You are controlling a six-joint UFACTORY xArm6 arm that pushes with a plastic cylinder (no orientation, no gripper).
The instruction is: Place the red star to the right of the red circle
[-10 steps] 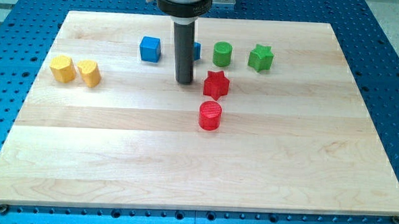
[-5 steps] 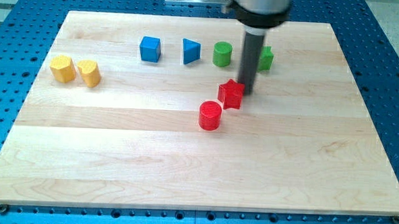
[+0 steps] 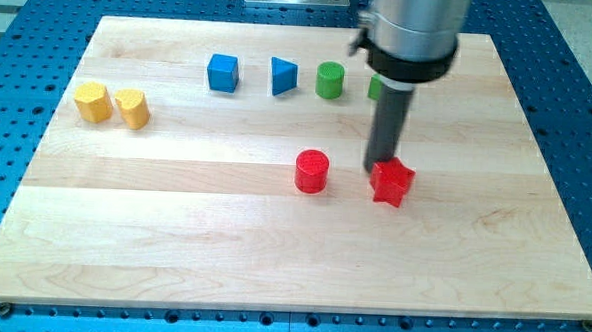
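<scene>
The red star (image 3: 391,183) lies on the wooden board (image 3: 272,255), to the view's right of the red circle (image 3: 312,172), with a gap of about one block's width between them. The star sits slightly lower in the view than the circle. My tip (image 3: 380,170) touches the star's upper left edge. The rod rises from there toward the view's top.
A blue cube (image 3: 222,72), a blue triangle (image 3: 283,75) and a green cylinder (image 3: 330,80) line up near the view's top. The green star (image 3: 375,86) is mostly hidden behind the rod. Two yellow blocks (image 3: 111,105) sit at the left.
My tip swept from the star's left, around its top, to its upper left. The red star slid right and downward, from above the circle to the circle's right.
</scene>
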